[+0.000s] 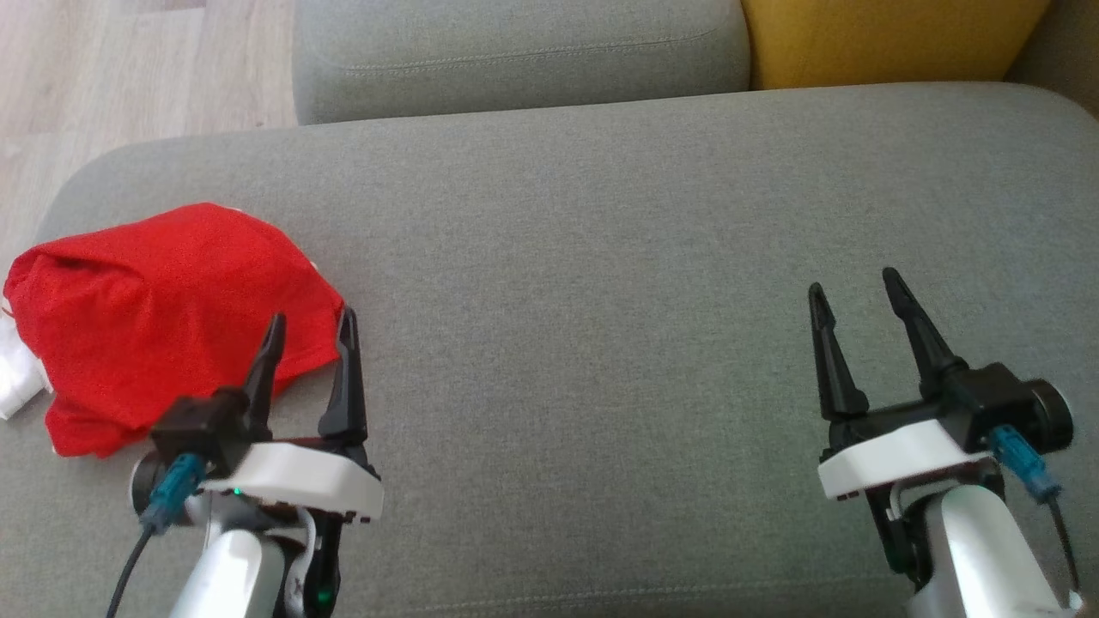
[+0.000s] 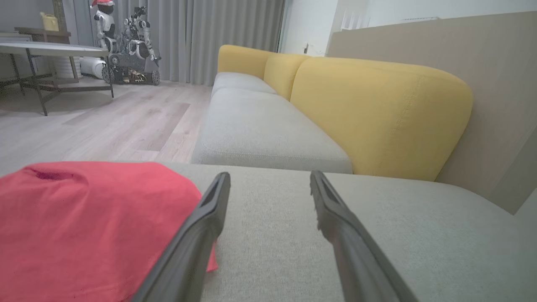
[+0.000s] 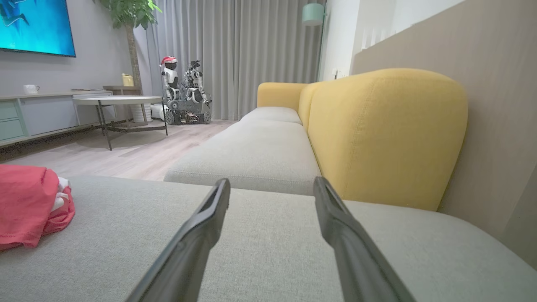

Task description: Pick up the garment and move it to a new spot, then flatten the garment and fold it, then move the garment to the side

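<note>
The left gripper (image 1: 312, 316) is hovering with its fingers spread and nothing between them, its tips sitting just at the near right edge of the garment (image 1: 163, 300); whether they are touching the cloth I cannot tell. The right gripper (image 1: 852, 281) is also standing spread and empty, well apart from the cloth, over the bare grey sofa seat (image 1: 601, 257). The red garment is lying in a compact, rounded bundle at the seat's left end, with a bit of white fabric (image 1: 17, 378) peeking out at its left side. Either the work is just starting or the bundle is already folded and set aside; I am leaning toward the latter, but cannot tell.
</note>
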